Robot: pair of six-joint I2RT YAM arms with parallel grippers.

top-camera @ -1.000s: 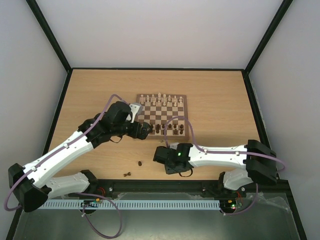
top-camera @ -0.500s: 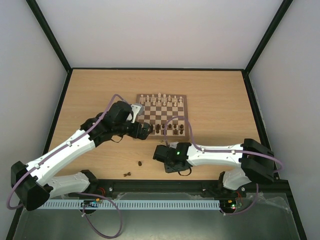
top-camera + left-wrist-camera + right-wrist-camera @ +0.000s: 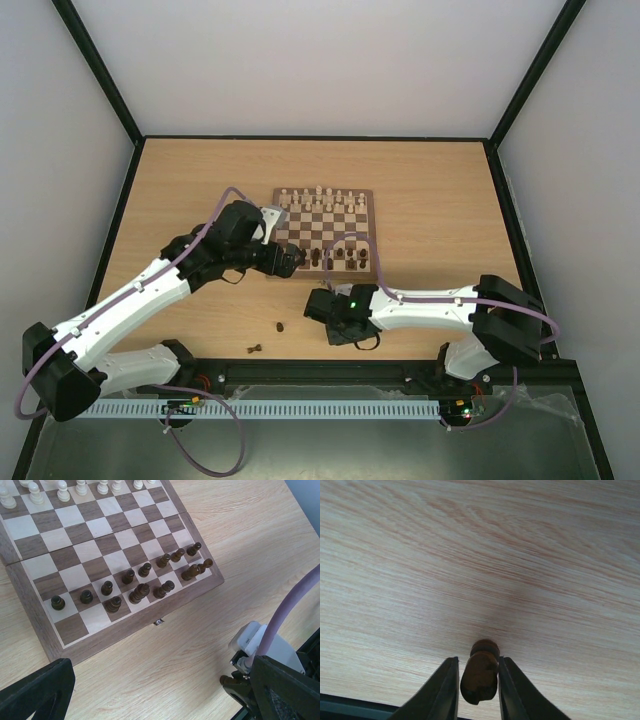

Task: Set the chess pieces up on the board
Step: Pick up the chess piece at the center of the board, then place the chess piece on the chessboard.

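Note:
The board [image 3: 330, 222] lies mid-table, with cream chess pieces [image 3: 320, 197] along its far edge and dark chess pieces [image 3: 340, 257] along its near rows. The left wrist view shows the same board [image 3: 100, 535] and dark pieces [image 3: 135, 582]. My left gripper [image 3: 290, 260] hangs open and empty at the board's near-left corner, its fingers [image 3: 30, 690] spread wide. My right gripper [image 3: 322, 305] is down on the table in front of the board. In the right wrist view this gripper [image 3: 476, 662] is shut on a dark chess piece [image 3: 480, 675] standing on the wood.
Two loose dark pieces [image 3: 280, 326] [image 3: 254, 349] lie on the tabletop near the front edge, left of the right gripper. Purple cables loop over both arms. The right arm's white wrist [image 3: 260, 642] shows near the left gripper.
The right gripper's jaws have closed in on the dark piece, and its arm has crept slightly left. The left arm has shifted a little and stays open.

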